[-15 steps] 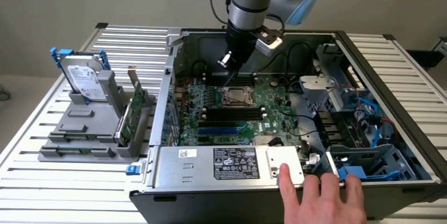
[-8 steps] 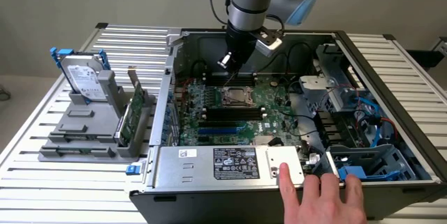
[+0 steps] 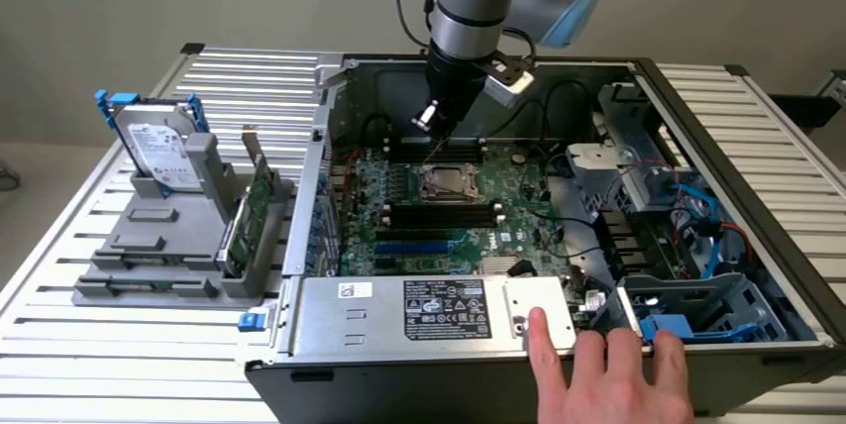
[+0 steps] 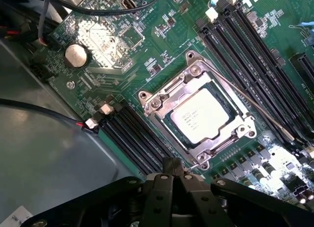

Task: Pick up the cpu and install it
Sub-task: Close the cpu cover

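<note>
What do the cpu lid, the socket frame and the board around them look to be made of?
The cpu lid looks like metal: matte pale silver with faint print. The socket frame looks like bare, steel-like metal, shiny and glinting at its edges and screws. The motherboard is probably a rigid laminate: glossy green with fine traces.

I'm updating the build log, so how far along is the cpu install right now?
Almost done: the cpu lies flat inside the socket frame on the motherboard. In hand: nothing; the robot's hand is shut and empty, poised over the board beside the socket. Left: the frame's raised lever is still to be pushed down and latched.
</note>
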Robot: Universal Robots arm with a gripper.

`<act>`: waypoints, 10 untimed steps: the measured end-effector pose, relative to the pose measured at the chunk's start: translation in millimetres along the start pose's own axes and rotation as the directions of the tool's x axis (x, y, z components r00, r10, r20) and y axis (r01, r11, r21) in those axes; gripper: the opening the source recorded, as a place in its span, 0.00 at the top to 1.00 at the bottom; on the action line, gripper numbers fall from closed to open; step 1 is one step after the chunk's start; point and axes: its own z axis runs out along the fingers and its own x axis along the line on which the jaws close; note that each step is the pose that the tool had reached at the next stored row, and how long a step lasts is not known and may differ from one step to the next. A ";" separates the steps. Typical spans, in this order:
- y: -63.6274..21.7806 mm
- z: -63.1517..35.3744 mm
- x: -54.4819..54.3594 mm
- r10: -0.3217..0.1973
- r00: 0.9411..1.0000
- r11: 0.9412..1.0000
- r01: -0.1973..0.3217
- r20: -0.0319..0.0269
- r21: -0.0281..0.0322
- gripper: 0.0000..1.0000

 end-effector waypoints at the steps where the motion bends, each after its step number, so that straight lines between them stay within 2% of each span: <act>1: -0.1 0.1 -0.1 -0.012 1.000 1.000 0.011 0.002 0.001 0.89; 6: -0.5 0.3 -0.5 -0.057 0.998 0.998 0.057 0.008 0.003 0.89; 10: -1.1 0.5 -0.9 -0.059 0.998 0.998 0.059 0.008 0.004 0.89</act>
